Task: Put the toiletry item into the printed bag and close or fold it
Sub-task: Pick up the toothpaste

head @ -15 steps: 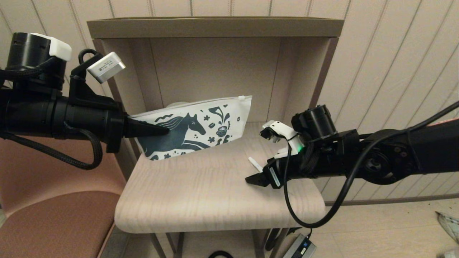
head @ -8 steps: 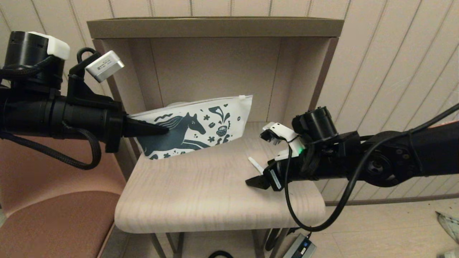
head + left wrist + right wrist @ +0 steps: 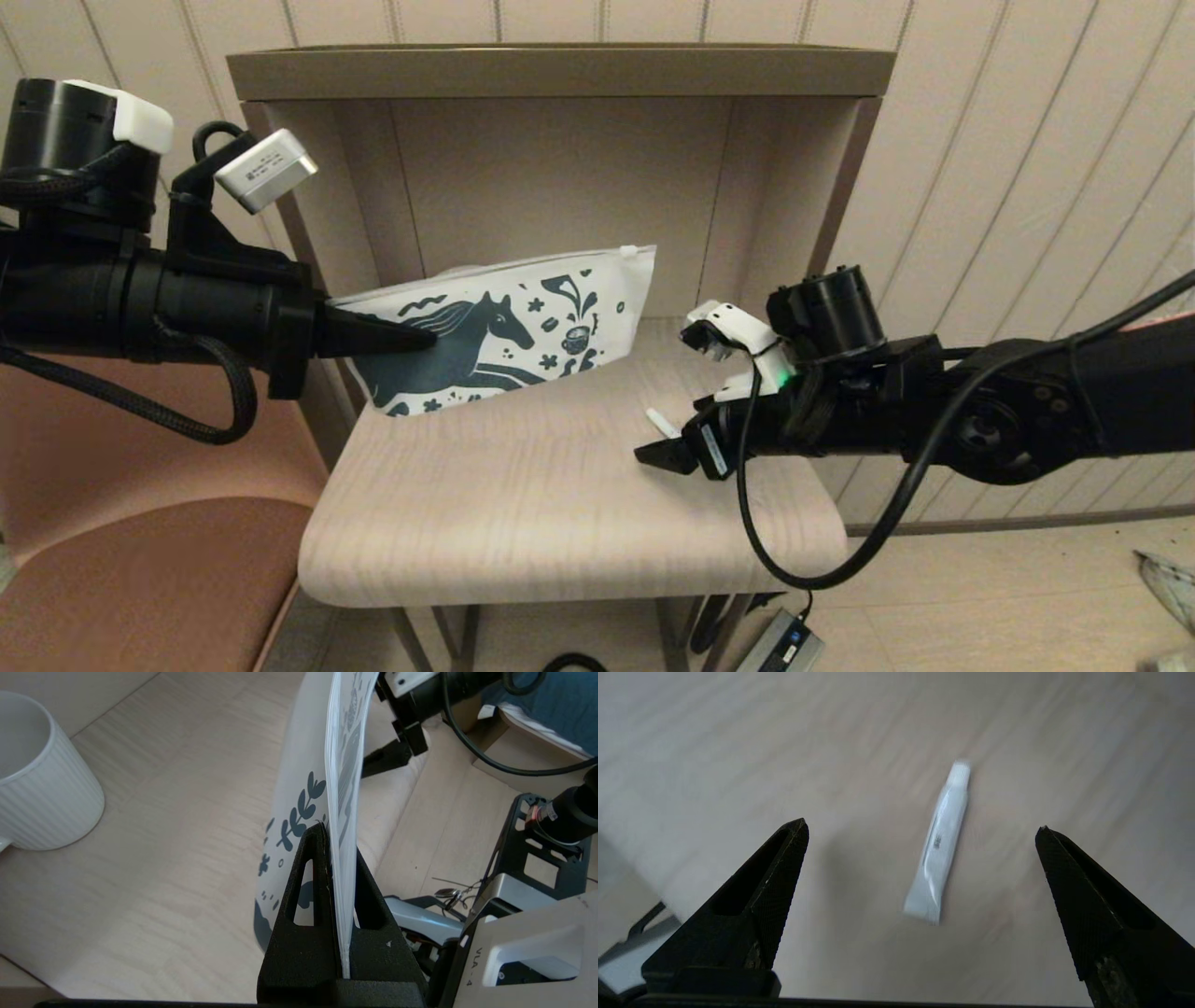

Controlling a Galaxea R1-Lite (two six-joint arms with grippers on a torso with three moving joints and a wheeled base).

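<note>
The printed bag [image 3: 523,327], white with a dark teal horse, stands on edge at the back left of the small table [image 3: 560,504], its zip strip on top. My left gripper [image 3: 425,338] is shut on the bag's left end; the left wrist view shows the pouch's edge [image 3: 343,765] pinched between the black fingers of that gripper [image 3: 336,835]. The toiletry item [image 3: 663,423], a small white tube, lies flat on the table's right side. My right gripper [image 3: 653,450] hovers just above it, open. In the right wrist view the tube [image 3: 941,844] lies between the spread fingers of the right gripper [image 3: 920,825], untouched.
A white ribbed mug [image 3: 42,793] stands on the table behind the bag. The table sits in a brown alcove with side walls and a top board [image 3: 560,70]. A brown chair [image 3: 140,579] is at the left, and a power adapter [image 3: 780,644] lies on the floor below.
My right gripper has crept slightly up and leftward over the tube, jaws staying wide. The left arm has barely moved, still holding the bag.
</note>
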